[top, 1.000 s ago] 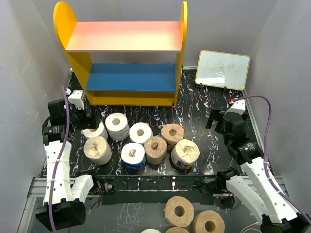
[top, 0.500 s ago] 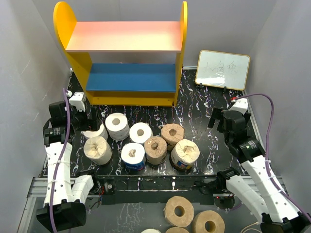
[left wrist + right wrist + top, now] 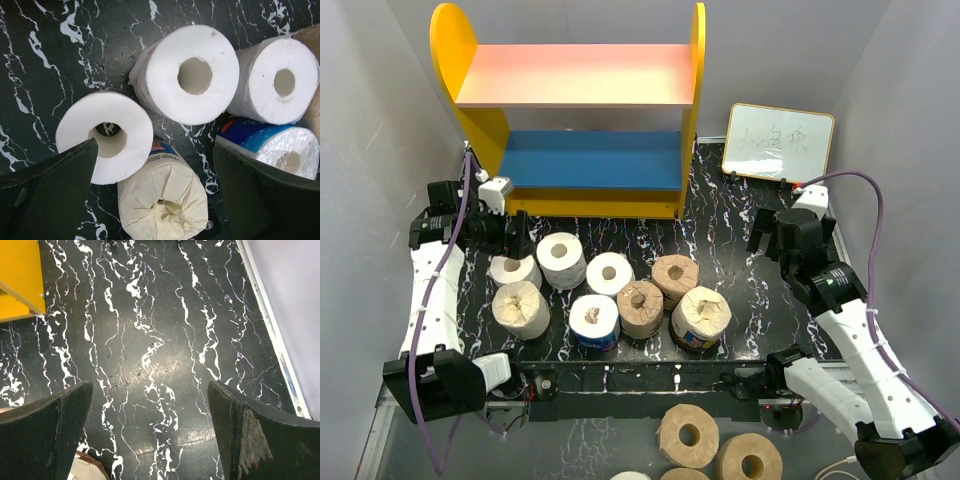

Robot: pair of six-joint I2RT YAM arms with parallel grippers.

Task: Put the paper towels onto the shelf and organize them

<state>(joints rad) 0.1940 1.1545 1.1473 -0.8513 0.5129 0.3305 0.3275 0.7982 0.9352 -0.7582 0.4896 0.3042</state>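
Eight paper towel rolls stand clustered on the black marbled table in front of the shelf (image 3: 580, 100). Among them are a white roll (image 3: 514, 270), a tan wrapped roll (image 3: 520, 307), a blue-wrapped roll (image 3: 593, 321) and a labelled roll (image 3: 700, 315). My left gripper (image 3: 515, 235) is open and hovers over the left rolls. In the left wrist view its open gripper (image 3: 155, 195) frames the tan wrapped roll (image 3: 162, 200), with the white roll (image 3: 107, 135) by the left finger and the blue-wrapped roll (image 3: 275, 145) by the right. My right gripper (image 3: 770, 240) is open and empty over the bare table (image 3: 150, 365).
A small whiteboard (image 3: 779, 143) leans at the back right. Wider bare tan rolls (image 3: 689, 435) lie below the table's near edge. The shelf's yellow side (image 3: 20, 275) shows in the right wrist view. Grey walls close in on both sides.
My left gripper has shifted only slightly, over the left rolls. My right gripper has shifted slightly toward the back. No roll has moved.
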